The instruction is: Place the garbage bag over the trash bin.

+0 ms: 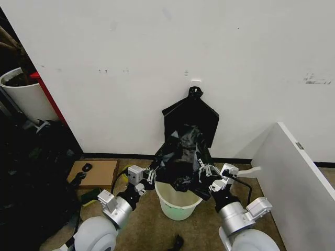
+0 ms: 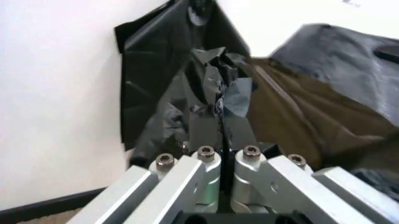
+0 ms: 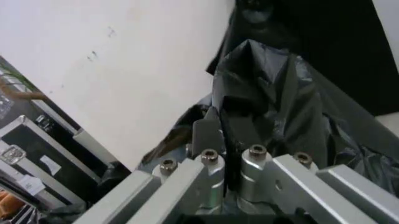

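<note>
Left fingers: pressed together on a fold of the bag, crinkled plastic bunched just past their tips.
Right fingers: closed on the bag's film, a pleat of it caught between them.
Left gripper: at the bag's left edge, just above the bin's left rim.
Right gripper: at the bag's right edge, above the bin's right rim, a little higher than the left one.
Bag: held up between both grippers, bunched and hanging; its lower folds droop over the back part of the bin's mouth, and the front of the rim is uncovered.
Bin: on the floor between the two arms, upright, close to the wall, mouth partly in view under the bag.
Bundle: flat black bag hung by its knotted top from a hook on the wall, right behind the held bag.
Pot: white, far left, against the wall.
Board: brown, flat on the floor left of the bin.
Panel: white, slanted, at the right.
</note>
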You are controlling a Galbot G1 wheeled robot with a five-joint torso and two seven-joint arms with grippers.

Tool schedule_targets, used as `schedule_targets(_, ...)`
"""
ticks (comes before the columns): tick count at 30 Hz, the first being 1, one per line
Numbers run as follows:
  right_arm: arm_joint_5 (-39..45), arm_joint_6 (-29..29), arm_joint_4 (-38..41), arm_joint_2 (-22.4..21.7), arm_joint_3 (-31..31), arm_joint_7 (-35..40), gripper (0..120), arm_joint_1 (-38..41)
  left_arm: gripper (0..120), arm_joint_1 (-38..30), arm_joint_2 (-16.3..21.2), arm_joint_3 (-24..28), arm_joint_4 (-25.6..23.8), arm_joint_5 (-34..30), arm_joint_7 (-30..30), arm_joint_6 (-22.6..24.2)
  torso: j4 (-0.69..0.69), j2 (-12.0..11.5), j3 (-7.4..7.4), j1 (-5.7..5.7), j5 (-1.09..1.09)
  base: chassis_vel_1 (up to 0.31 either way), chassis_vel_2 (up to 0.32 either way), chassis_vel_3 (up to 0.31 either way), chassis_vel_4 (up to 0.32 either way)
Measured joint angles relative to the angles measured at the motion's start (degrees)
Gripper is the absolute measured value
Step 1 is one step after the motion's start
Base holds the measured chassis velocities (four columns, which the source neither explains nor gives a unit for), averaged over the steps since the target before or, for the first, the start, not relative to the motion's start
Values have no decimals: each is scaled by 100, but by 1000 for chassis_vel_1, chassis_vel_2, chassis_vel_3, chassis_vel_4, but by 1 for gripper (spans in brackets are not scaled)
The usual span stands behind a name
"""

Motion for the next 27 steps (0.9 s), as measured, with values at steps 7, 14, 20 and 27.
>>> schedule_targets(7, -16, 307, -718, 314, -137, -135, 0, 231, 0, -65, -208, -19, 457, 56, 44, -233, 1, 0, 0, 0, 2, 0, 0, 0, 0)
schedule_targets(14, -244, 410, -1169, 578, -226, -144, 0, 427, 0, -44, -635, 160, 798, 103, 53, -318, 2, 0, 0, 1, 2, 0, 0, 0, 0)
schedule_targets(20, -312, 496, -1197, 429, -56, -144, 0, 101, 0, -68, -909, 344, 988, 113, 49, -326, 0, 0, 0, 1, 2, 0, 0, 0, 0)
schedule_targets(27, -269, 511, -1279, 401, 68, -55, 0, -91, 0, -31, -955, 442, 1135, 137, 36, -289, 1, 0, 0, 1, 3, 0, 0, 0, 0)
